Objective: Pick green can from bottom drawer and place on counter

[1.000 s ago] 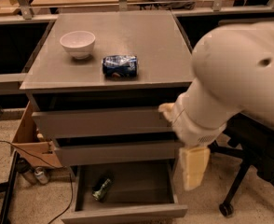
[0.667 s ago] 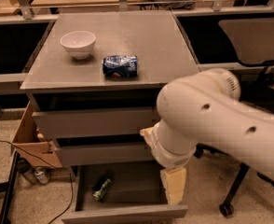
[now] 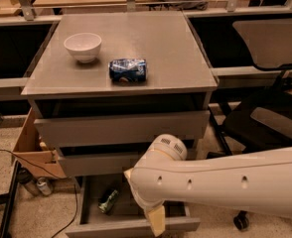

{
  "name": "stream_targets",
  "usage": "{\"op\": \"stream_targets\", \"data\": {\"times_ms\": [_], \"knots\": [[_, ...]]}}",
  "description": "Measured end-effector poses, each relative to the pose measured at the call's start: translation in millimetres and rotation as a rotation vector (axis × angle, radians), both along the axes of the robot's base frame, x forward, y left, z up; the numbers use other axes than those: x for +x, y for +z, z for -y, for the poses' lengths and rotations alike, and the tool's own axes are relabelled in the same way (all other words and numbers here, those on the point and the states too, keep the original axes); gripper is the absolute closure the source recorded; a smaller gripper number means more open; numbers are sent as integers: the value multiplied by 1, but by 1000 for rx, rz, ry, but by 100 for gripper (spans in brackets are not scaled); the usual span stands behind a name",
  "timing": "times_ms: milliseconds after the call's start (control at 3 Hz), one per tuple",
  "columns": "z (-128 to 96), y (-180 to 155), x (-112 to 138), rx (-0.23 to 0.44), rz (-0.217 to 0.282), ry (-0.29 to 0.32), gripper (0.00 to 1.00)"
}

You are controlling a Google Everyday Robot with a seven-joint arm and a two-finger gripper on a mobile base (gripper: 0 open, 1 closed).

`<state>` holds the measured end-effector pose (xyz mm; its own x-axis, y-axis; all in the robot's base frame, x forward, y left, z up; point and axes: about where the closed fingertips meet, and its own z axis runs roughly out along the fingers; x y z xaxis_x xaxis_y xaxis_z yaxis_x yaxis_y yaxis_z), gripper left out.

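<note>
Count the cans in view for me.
2. The blue-and-white can lies on the counter; the green can lies in the bottom drawer, left of the gripper at its front. The arm may hide more. Floor clutter by the box is unclear.

A white ceramic bowl [image 3: 82, 46] sits near a dented blue-and-white metal can [image 3: 128, 70] on the counter [image 3: 151, 33], a brown cardboard box [image 3: 32, 152] left of the low pincer [image 3: 156, 222].

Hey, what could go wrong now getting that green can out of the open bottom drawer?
The pincer hangs over the front edge of the grey bottom drawer, right of the small shiny green can; descending there it may strike the drawer front. The can lies on its side, so it could roll away.
</note>
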<state>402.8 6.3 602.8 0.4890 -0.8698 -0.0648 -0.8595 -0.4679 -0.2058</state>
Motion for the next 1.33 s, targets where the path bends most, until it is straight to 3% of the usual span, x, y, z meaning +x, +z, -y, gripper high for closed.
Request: {"op": "stream_targets", "data": {"times_ms": [333,667,1000,1333], "knots": [[-24,-50,3,-34,6,59,0],[-29,-51,15,-47,50,55,0],[-30,-51,15,-52,48,54,0],[-44,-65,28,-85,44,81,0]]}}
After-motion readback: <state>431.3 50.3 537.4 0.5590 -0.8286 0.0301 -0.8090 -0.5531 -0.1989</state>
